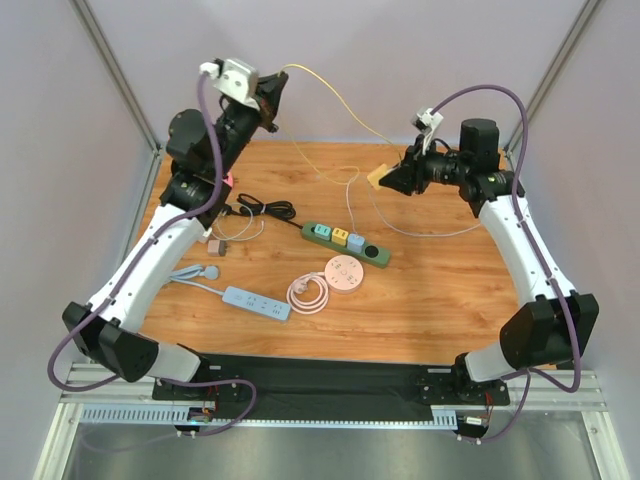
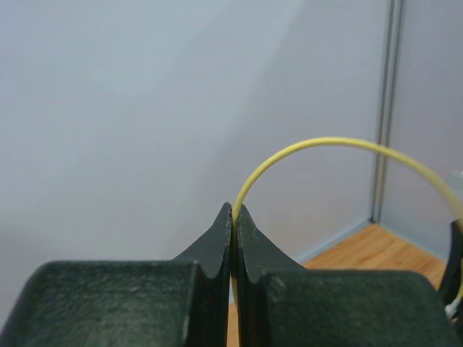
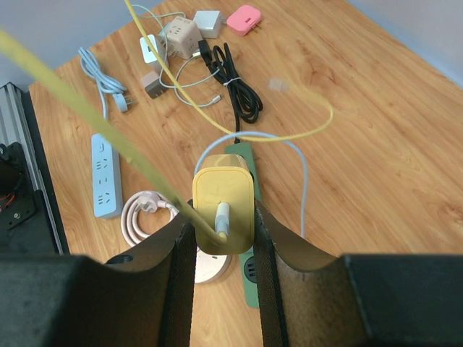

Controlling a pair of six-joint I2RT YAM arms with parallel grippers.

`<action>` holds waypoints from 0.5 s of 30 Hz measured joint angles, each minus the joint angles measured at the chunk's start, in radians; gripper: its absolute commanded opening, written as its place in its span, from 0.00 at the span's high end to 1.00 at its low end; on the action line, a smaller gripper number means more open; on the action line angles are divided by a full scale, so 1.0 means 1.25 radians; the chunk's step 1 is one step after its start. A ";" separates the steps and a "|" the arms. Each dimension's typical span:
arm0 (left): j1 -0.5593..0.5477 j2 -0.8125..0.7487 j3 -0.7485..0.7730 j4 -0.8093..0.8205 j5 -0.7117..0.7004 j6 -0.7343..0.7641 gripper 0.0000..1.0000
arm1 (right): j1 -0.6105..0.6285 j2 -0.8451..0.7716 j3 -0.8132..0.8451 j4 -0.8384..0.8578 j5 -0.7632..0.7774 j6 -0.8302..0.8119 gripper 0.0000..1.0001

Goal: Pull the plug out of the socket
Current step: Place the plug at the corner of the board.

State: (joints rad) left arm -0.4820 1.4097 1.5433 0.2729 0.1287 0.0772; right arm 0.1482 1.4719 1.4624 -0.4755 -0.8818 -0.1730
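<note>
Yellow cable (image 2: pixel 325 141) in L gripper (image 2: pixel 233 214), yellow charger (image 3: pixel 223 189) in R gripper (image 3: pixel 222 223)

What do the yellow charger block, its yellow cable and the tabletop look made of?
Yellow charger block: likely hard plastic, smooth matte, with rounded moulded corners.
Yellow cable: probably rubbery or plastic sheath; it bends in a smooth arc.
Tabletop: wood or wood-look laminate, visible grain.

The table (image 1: pixel 450 300) is grained wood (slightly glossy). The yellow adapter (image 3: pixel 217 186) is smooth matt plastic; the left gripper (image 2: pixel 233 211) has black, finely textured fingers (image 2: pixel 213 254).
</note>
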 measured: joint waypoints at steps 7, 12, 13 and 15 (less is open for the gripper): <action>0.024 -0.025 0.130 -0.032 0.092 -0.221 1.00 | 0.000 0.000 -0.025 0.026 -0.015 0.004 1.00; 0.022 -0.022 0.179 -0.062 0.172 -0.373 1.00 | 0.000 0.000 -0.033 0.044 -0.023 0.003 1.00; 0.022 -0.017 0.191 -0.073 0.188 -0.401 1.00 | 0.000 0.000 -0.035 0.044 -0.023 0.003 1.00; 0.024 -0.002 0.227 -0.114 0.216 -0.442 1.00 | 0.000 -0.002 -0.041 0.045 -0.023 0.000 1.00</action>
State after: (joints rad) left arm -0.4515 1.4071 1.8267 0.1307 0.3985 -0.4747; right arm 0.1482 1.4700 1.4117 -0.4198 -0.9104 -0.1730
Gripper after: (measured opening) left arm 0.007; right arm 0.331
